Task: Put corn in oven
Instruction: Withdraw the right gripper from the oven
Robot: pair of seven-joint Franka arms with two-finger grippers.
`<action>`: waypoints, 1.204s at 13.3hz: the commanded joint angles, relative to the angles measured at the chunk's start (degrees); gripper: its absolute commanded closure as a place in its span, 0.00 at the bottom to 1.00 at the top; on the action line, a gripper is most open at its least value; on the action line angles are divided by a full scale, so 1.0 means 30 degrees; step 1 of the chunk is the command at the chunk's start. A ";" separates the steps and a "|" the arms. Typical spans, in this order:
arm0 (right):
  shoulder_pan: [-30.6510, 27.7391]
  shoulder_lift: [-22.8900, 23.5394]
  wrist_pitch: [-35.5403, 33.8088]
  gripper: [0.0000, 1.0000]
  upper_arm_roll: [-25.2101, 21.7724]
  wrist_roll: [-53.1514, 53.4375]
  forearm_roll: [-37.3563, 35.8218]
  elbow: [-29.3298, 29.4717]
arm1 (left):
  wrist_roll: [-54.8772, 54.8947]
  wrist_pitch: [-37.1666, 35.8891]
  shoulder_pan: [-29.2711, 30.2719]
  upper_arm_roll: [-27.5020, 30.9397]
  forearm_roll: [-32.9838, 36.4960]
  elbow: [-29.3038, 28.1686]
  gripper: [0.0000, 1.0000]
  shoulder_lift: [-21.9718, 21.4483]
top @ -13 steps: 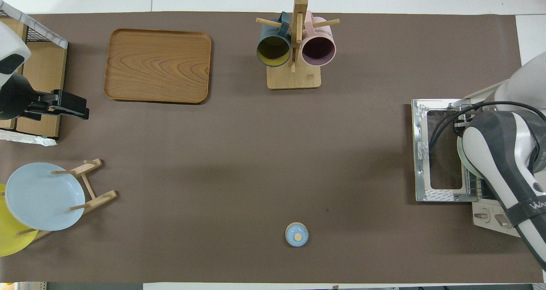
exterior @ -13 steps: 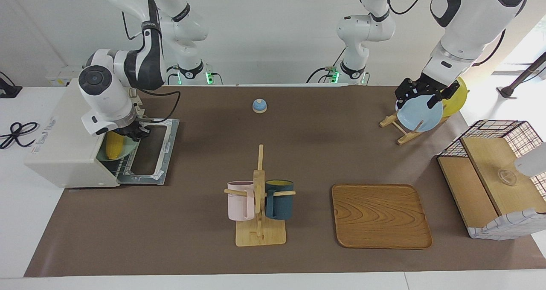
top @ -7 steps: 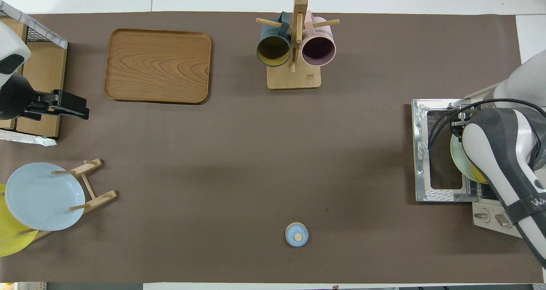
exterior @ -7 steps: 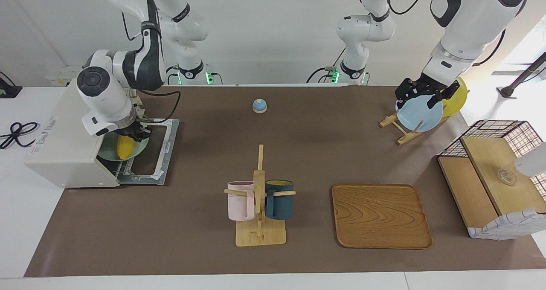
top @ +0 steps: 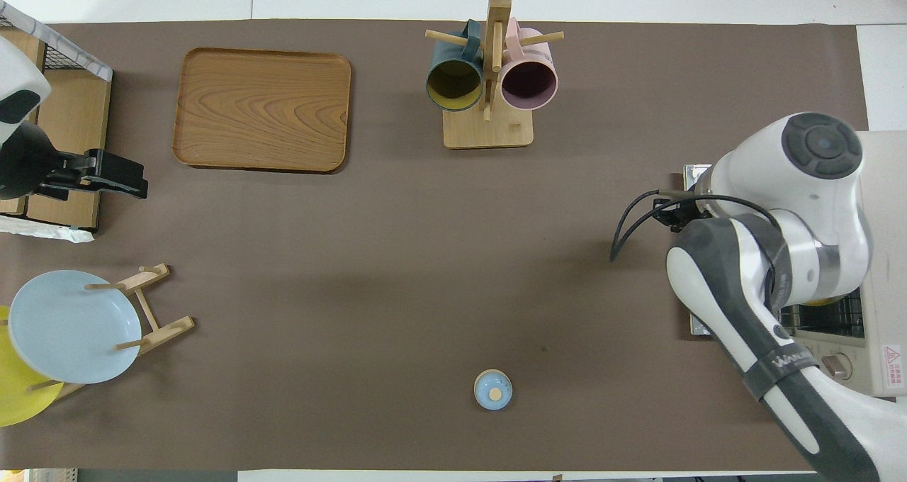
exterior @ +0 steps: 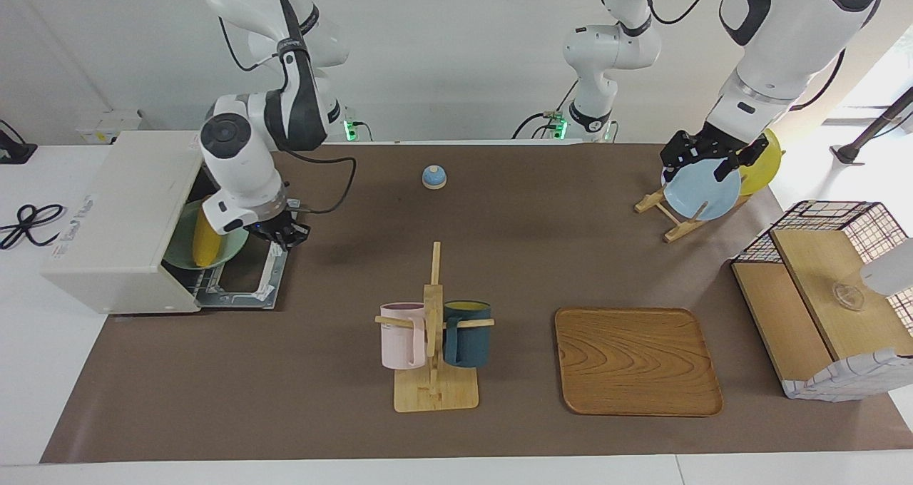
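The corn (exterior: pixel 203 240) lies on a mint-green plate (exterior: pixel 227 248) on the wire rack in the mouth of the cream-white oven (exterior: pixel 121 221). The oven door (exterior: pixel 246 277) hangs open and flat. My right gripper (exterior: pixel 282 233) is shut and empty, over the outer edge of the door and apart from the plate. In the overhead view the right arm hides the plate, and only a yellow sliver of the corn (top: pixel 820 302) shows by the oven (top: pixel 886 255). My left gripper (exterior: pixel 702 160) waits open in the air near the plate rack.
A small blue bell (exterior: pixel 434 177) sits near the robots. A mug rack (exterior: pixel 435 392) with a pink and a dark blue mug and a wooden tray (exterior: pixel 637 360) lie farther out. A blue plate (exterior: pixel 702 191), a yellow plate (exterior: pixel 764 162) and a wire basket (exterior: pixel 827 307) stand at the left arm's end.
My right gripper has moved away from the plate with the corn and drawn back from the oven mouth to over the door's edge. The plate stays on the rack. The left arm has not moved.
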 commanded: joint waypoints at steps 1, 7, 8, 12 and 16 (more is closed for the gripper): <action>-0.0462 -0.0554 0.2495 1.00 0.0014 -0.0136 0.0379 -0.2404 | -0.0023 -0.0137 0.0048 0.0055 -0.0227 -0.0182 0.00 -0.0191; -0.0988 0.0181 0.2708 1.00 -0.0015 -0.0224 0.0379 -0.2641 | -0.0023 -0.0137 0.0048 0.0055 -0.0227 -0.0182 0.00 -0.0191; -0.1018 0.0210 0.2738 1.00 -0.0015 -0.0224 0.0379 -0.2729 | -0.0023 -0.0137 0.0048 0.0055 -0.0227 -0.0182 0.00 -0.0191; -0.1224 0.0152 0.2709 1.00 -0.0015 -0.0224 0.0320 -0.2935 | -0.0023 -0.0137 0.0048 0.0055 -0.0227 -0.0182 0.00 -0.0191; -0.1195 0.0152 0.2592 1.00 -0.0044 -0.0429 -0.0350 -0.2965 | -0.0023 -0.0137 0.0048 0.0055 -0.0227 -0.0182 0.00 -0.0191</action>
